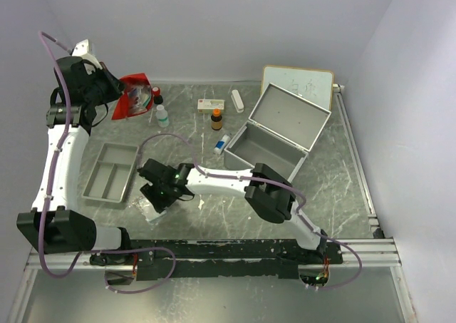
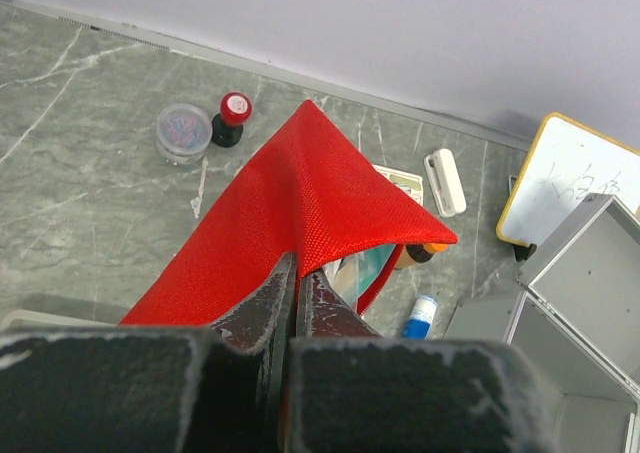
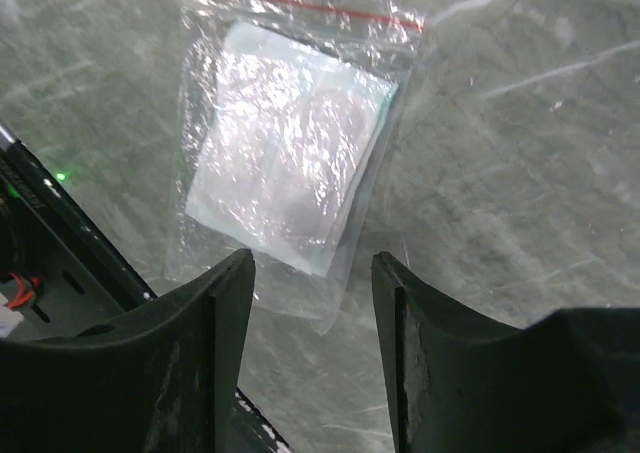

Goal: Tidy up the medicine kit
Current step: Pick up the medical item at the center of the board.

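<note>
the kit (image 1: 283, 132) stands open at the right of the table with its lid tipped back. its inside looks bare, though the near wall may hide part of the floor, so i judge little is done yet. the left gripper (image 2: 297, 273) is clamped on an edge of the pouch (image 2: 300, 198), held up at the far left. the right gripper (image 3: 312, 273) hovers low over a bag (image 3: 285, 163) lying flat near the tray (image 1: 107, 173), jaws about half apart with nothing between them. left to stow: bag, pouch, and the bottles (image 1: 216, 119), box (image 1: 210, 105) and tube (image 1: 221, 145) loose on the table.
</note>
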Available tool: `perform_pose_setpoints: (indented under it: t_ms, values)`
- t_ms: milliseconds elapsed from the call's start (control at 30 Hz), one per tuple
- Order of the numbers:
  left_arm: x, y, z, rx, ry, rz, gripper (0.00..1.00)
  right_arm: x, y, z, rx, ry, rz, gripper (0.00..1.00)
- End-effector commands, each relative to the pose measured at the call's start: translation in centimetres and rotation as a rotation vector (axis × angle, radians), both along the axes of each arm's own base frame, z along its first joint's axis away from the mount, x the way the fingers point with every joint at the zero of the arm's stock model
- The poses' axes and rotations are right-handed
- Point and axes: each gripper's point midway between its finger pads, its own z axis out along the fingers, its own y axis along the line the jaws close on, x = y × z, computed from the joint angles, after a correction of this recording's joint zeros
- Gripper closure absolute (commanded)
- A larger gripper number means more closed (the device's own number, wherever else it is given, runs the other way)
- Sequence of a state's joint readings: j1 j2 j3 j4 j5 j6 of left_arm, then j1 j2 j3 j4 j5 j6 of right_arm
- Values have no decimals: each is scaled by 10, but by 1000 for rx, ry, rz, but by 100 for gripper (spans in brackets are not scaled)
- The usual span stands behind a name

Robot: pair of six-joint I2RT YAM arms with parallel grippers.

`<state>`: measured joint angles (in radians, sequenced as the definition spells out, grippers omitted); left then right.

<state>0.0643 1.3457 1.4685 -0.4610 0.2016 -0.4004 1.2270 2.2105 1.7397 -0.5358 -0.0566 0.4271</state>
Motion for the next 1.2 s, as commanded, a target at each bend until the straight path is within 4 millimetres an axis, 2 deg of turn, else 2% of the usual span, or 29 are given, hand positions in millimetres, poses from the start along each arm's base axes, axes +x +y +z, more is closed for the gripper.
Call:
perform_pose_setpoints:
  t_ms: [0,233,367,633,833,900,933,1000,1033,1167]
  values:
    - [-6,-5,14,-17,-39,-29,93,7,20,8,59,-9,-8,49]
    - [-7,-6,16,-15,-42,-35,93,5,33,5,73,14,10,50]
    - [-7,-6,16,-18,-42,-36,93,3,24,-7,27,27,6,51]
    - [-6,-8,14,-30,-38,-43,93,8,0,-16,-46,-4,-53,49]
    - [-6,-9,13,-34,-36,-46,93,2,3,-27,-49,34,-38,50]
    - [-6,-9,12,-32,-35,-45,93,1,4,-33,-59,44,-31,54]
    - [-6,-8,12,-30,-33,-43,93,-1,4,-35,-64,52,-25,63]
    - [-7,-8,11,-28,-31,-43,93,-2,1,-42,-89,58,-19,91]
    - [-7,-8,10,-28,-30,-43,93,-1,-2,-44,-107,55,-25,100]
    - [-7,-8,10,-29,-30,-41,93,7,-19,-46,-162,5,-74,100]
